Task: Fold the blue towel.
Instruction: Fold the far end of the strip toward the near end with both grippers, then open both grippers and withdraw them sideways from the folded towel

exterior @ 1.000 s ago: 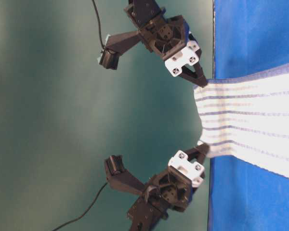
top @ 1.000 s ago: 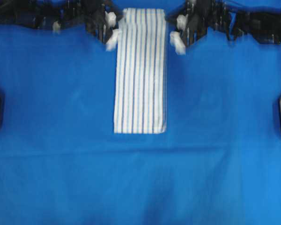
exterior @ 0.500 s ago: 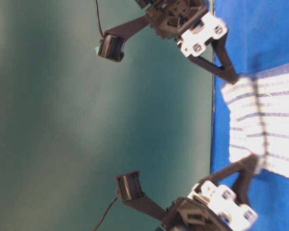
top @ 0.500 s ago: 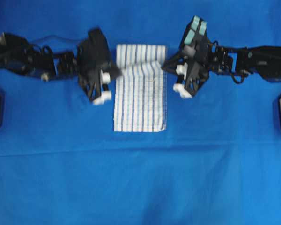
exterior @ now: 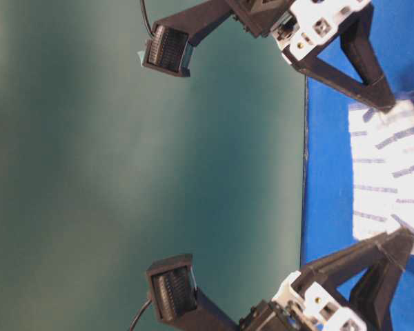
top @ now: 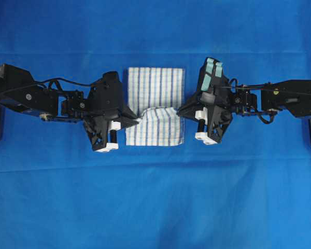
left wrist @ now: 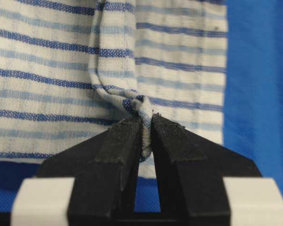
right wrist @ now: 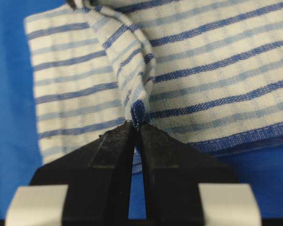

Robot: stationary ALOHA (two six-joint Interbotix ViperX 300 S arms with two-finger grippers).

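Left pincer [top: 136,120] is clenching one corner of the blue-striped white towel [top: 156,89], right pincer [top: 180,111] is pinching the opposite corner. Both are carrying that edge over the cloth's middle. The towel's long axis is running away from the camera on the blue-covered bench [top: 155,207]; the free near edge is lying just ahead of both pincers, equally close.

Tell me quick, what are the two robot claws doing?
Left gripper: closed, pinching a corner of the blue-striped white towel.
Right gripper: closed, pinching the towel's other corner.
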